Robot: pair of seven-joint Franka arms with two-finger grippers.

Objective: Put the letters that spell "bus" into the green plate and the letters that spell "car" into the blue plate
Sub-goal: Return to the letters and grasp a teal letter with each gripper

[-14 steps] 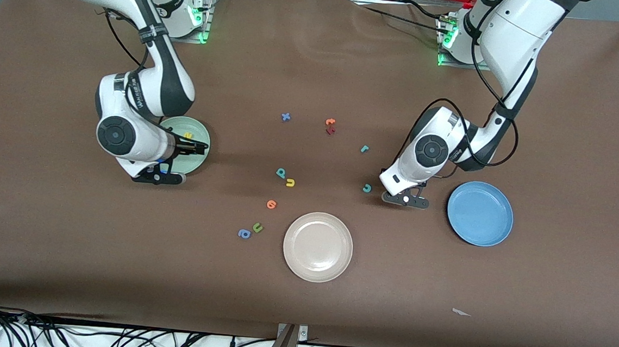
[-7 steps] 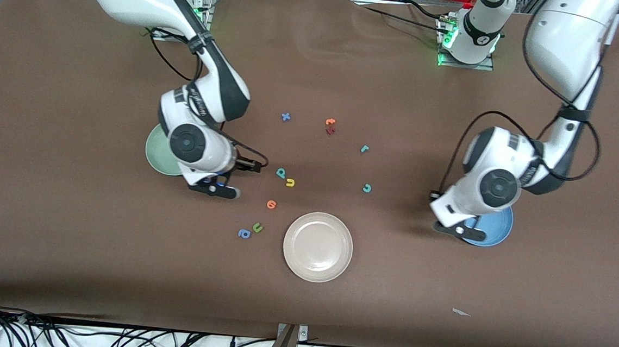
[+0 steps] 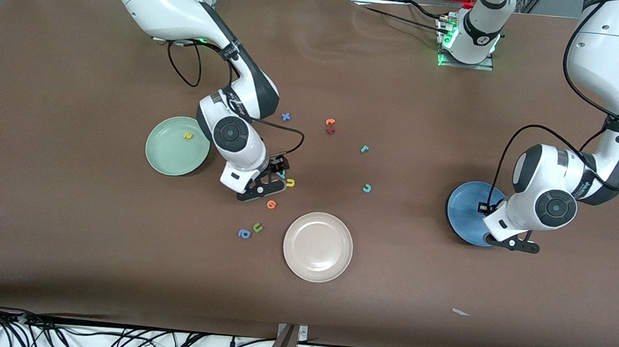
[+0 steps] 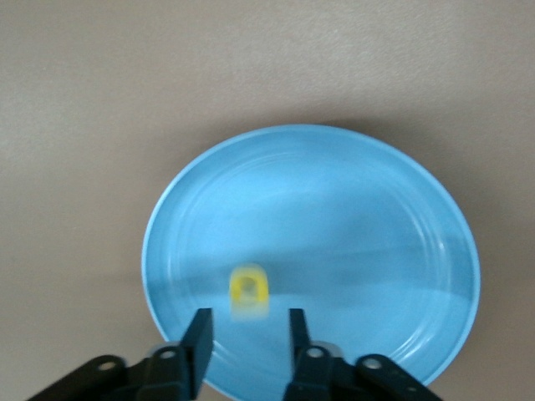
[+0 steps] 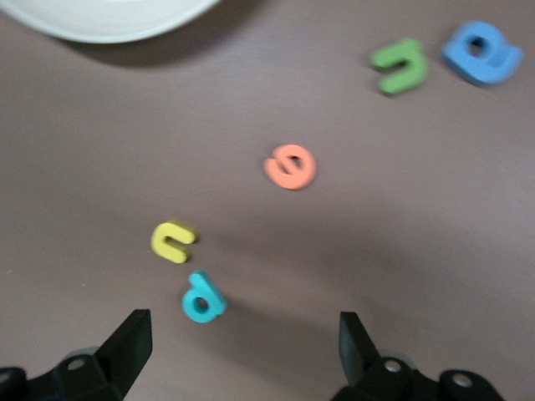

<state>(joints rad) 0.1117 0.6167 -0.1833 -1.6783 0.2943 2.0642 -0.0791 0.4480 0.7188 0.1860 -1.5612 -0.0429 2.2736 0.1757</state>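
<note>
- While the right gripper (image 5: 242,327) hangs, jaws wide, over the teal "b" (image 5: 203,298) on the bench, closing could nudge the neighbouring yellow "u" (image 5: 173,241)
- Left gripper (image 4: 247,324), jaws parted and empty, is above the blue plate (image 4: 376,209); the yellow "a" (image 4: 249,286) inside may bounce out

High front camera faces both robots; each wrist camera looks down closely.

Three plates: one green plate (image 3: 169,153), one blue plate (image 3: 465,206), one cream-white plate (image 3: 318,246). Twelve foam letters: three yellow (yellow s (image 3: 187,135), yellow u (image 3: 290,182), yellow a (image 4: 249,286)), three teal (teal b (image 5: 202,299), teal c (image 3: 367,188), teal r (image 3: 364,148)), two orange letters (image 3: 271,204), two blue (blue x (image 3: 285,117), blue a (image 3: 243,233)), one green u (image 3: 257,227), one dark red letter (image 3: 330,131)
</note>
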